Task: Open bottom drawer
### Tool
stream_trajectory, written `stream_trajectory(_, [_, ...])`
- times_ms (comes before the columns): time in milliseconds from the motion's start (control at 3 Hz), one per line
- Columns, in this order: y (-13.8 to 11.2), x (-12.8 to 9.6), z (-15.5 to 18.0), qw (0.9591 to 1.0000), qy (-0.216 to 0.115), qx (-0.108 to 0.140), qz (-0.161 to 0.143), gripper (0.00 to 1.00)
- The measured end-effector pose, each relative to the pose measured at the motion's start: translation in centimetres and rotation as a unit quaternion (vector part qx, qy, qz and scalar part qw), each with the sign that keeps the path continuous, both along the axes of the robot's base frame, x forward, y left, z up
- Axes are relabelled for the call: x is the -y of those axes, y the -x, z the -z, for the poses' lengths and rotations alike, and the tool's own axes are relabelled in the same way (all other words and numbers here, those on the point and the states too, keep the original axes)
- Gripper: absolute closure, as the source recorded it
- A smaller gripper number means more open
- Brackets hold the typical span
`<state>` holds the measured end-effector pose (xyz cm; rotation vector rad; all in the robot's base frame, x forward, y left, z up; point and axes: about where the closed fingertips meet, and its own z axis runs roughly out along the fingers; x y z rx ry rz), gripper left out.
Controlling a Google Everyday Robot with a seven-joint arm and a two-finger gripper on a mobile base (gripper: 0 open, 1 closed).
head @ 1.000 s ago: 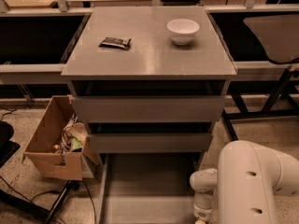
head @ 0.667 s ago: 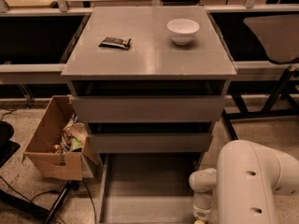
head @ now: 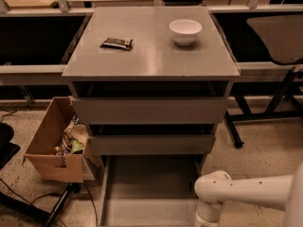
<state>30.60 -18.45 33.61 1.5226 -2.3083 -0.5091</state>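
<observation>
The grey cabinet [head: 151, 56] has three handleless drawers. The bottom drawer [head: 150, 182] stands pulled far out toward me, its plain grey tray interior showing and its front wall near the lower edge of the picture. My white arm [head: 248, 190] reaches in from the right, and its wrist joint [head: 210, 207] hangs beside the drawer's front right corner. The gripper is below the picture's lower edge and out of view.
The middle drawer front [head: 151, 144] and top drawer front [head: 150, 110] stick out slightly. A white bowl [head: 185, 31] and a dark packet [head: 117, 43] lie on the cabinet top. A cardboard box [head: 52, 150] of clutter sits left of the drawers; a chair base [head: 265, 115] stands right.
My arm's bulky upper segment has swung out to the right. The wrist joint stays near the drawer's front right corner. The cabinet and its drawers look unchanged.
</observation>
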Motion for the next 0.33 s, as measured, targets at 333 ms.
stream_trajectory(333, [6.29,-1.92,-8.26,0.9990,-0.023,-0.028,-0.025,0.00])
